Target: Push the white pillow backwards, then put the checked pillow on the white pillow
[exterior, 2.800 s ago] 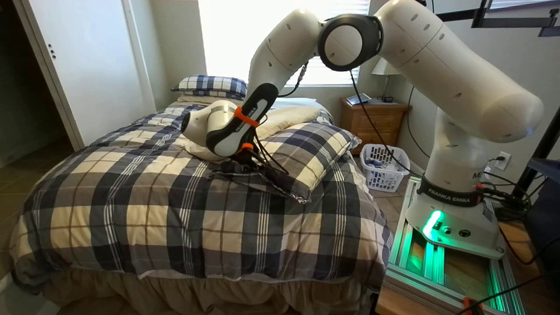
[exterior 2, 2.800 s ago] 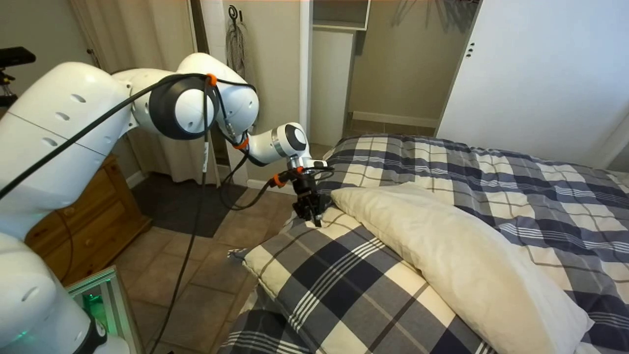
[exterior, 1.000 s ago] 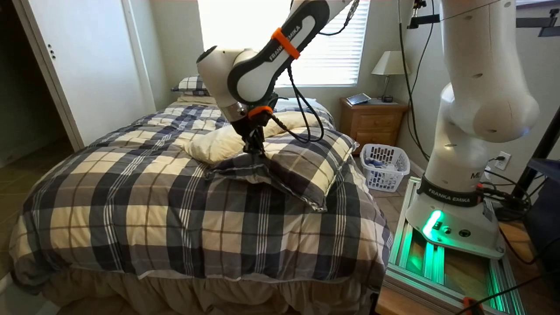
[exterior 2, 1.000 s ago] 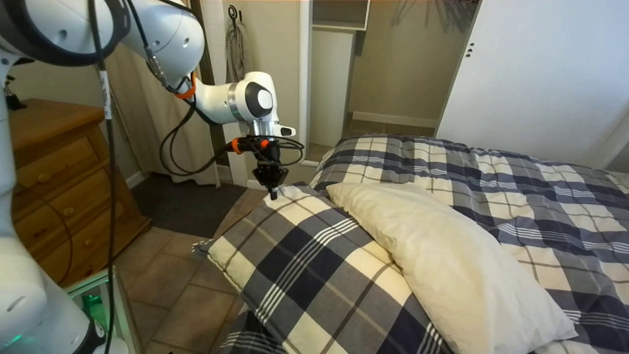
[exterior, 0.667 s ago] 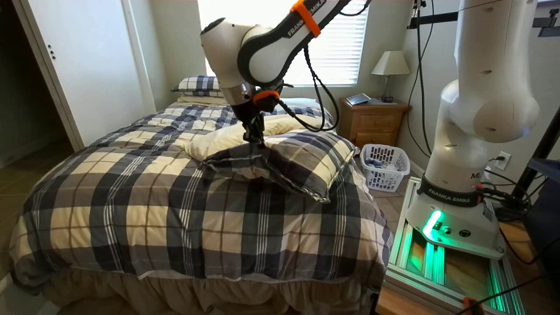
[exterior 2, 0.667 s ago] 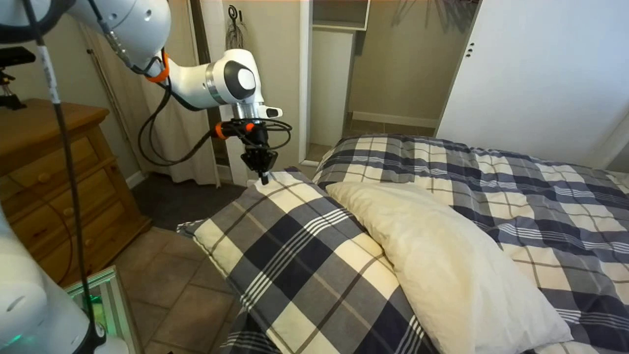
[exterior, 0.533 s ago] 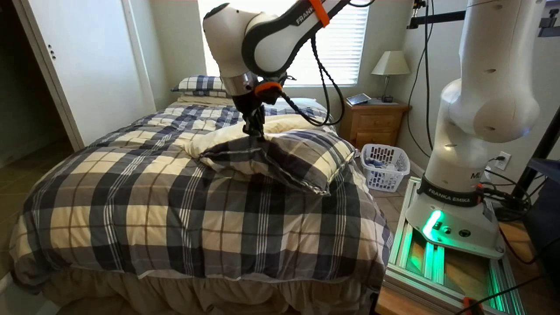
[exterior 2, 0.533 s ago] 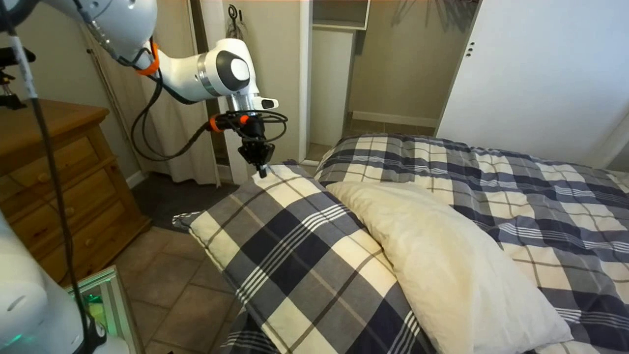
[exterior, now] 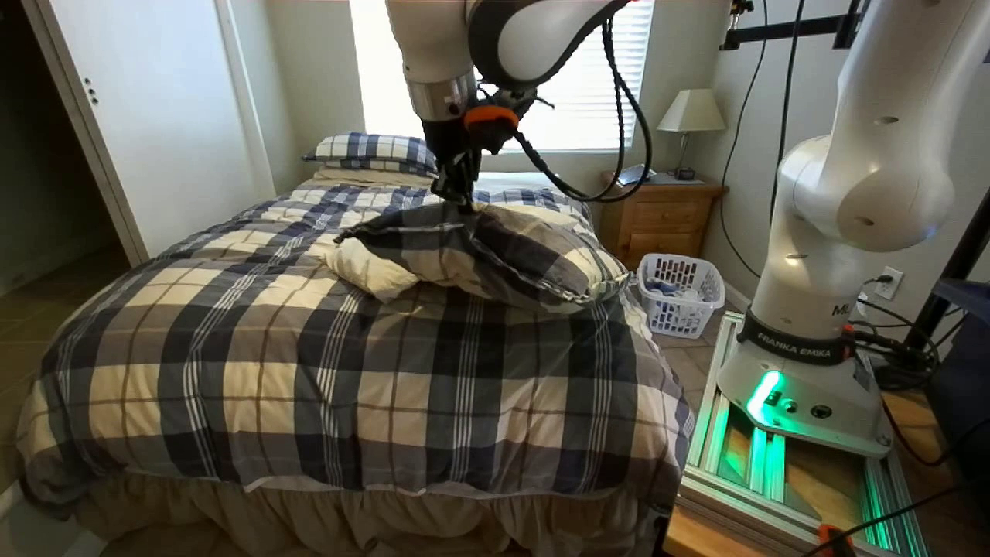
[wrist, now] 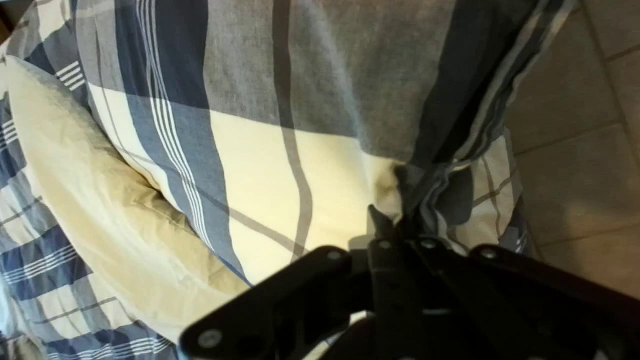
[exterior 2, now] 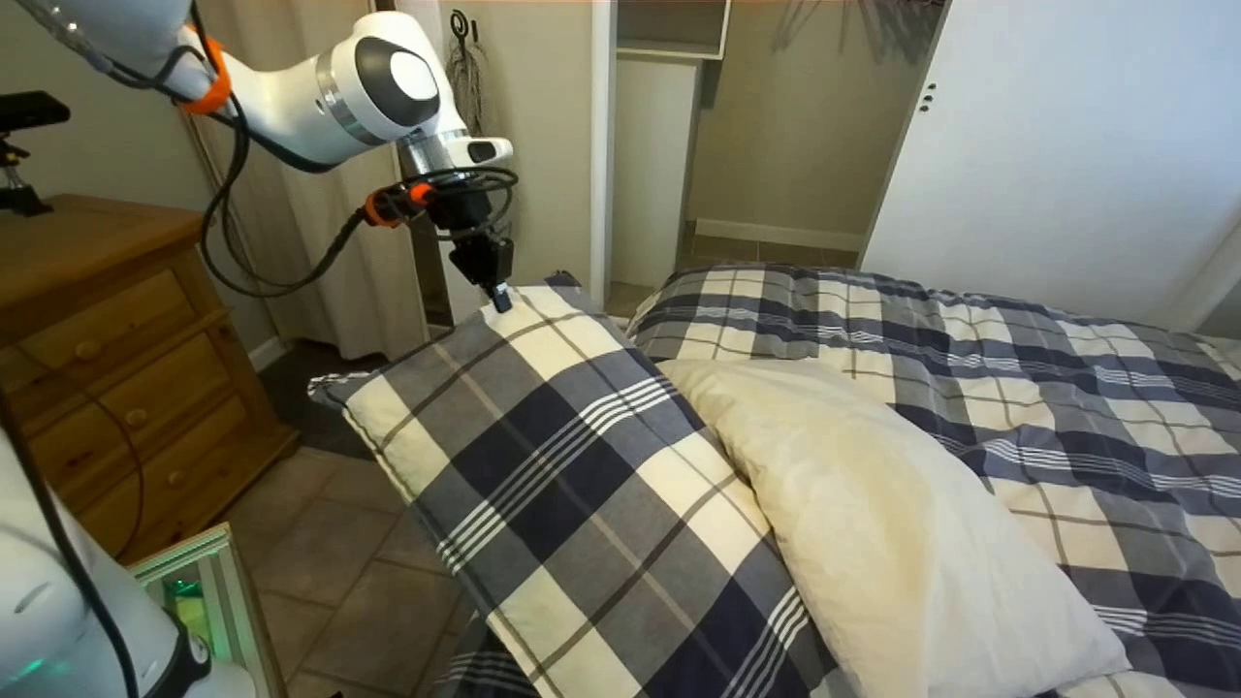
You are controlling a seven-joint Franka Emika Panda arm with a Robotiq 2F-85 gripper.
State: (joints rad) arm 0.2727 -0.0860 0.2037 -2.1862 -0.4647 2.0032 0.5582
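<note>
The checked pillow (exterior: 514, 251), in navy, cream and tan plaid, shows in both exterior views (exterior 2: 582, 485) and fills much of the wrist view (wrist: 320, 75). My gripper (exterior 2: 499, 299) is shut on its edge and holds that edge raised, so the pillow is tilted. The fingers also show in an exterior view (exterior: 462, 203) and the wrist view (wrist: 400, 225), where cloth bunches between them. The cream white pillow (exterior 2: 902, 523) lies on the bed against the checked pillow's side. It shows partly behind the checked pillow in an exterior view (exterior: 375, 267) and at left in the wrist view (wrist: 110, 200).
The bed's plaid bedspread (exterior: 325, 371) lies under both pillows. Another plaid pillow (exterior: 375, 149) rests at the far end. A nightstand (exterior: 665, 213) with a lamp and a white laundry basket (exterior: 681, 298) stand beside the bed. A wooden dresser (exterior 2: 136, 368) stands near the robot base.
My gripper has risen from low on the bed, lifting and tilting the checked pillow's held edge. The checked pillow now covers more of the white pillow in an exterior view. The white pillow has shifted slightly.
</note>
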